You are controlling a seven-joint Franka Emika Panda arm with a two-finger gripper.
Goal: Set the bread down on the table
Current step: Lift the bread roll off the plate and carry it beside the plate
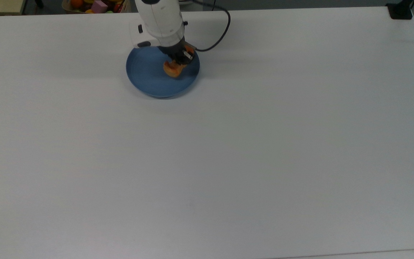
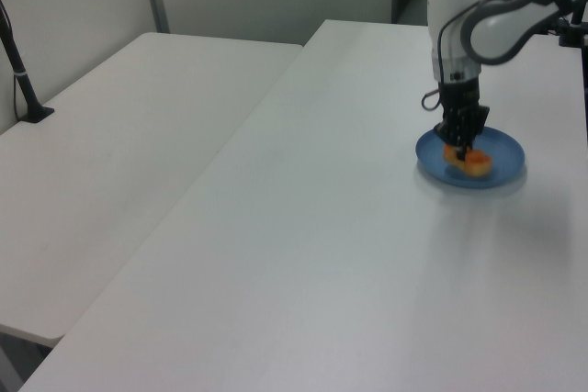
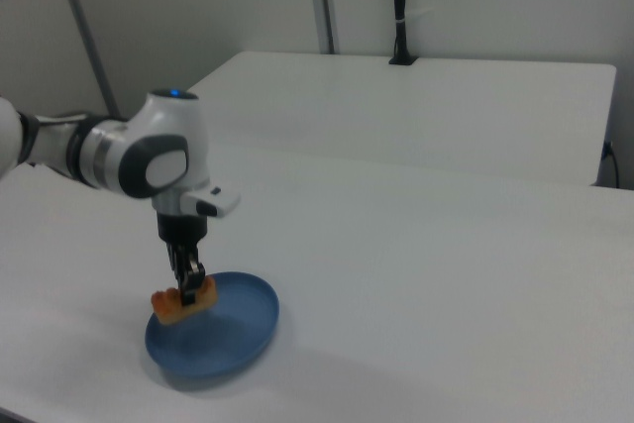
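We have the wide white desk [image 1: 250, 151] spread bare to the near side and to the top view's right, so any open patch could take the drop. On its far side sits the blue plate [image 1: 146, 77]. The arm [image 2: 478, 20] reaches down over it, the hand [image 3: 190, 284] pinching the bread [image 3: 178, 306], which seems raised just off the plate, above its far part. Held from above, it can likely clear the rim. A black cable [image 1: 217, 36] trails off to the top view's right; we'd say nothing blocks the way.
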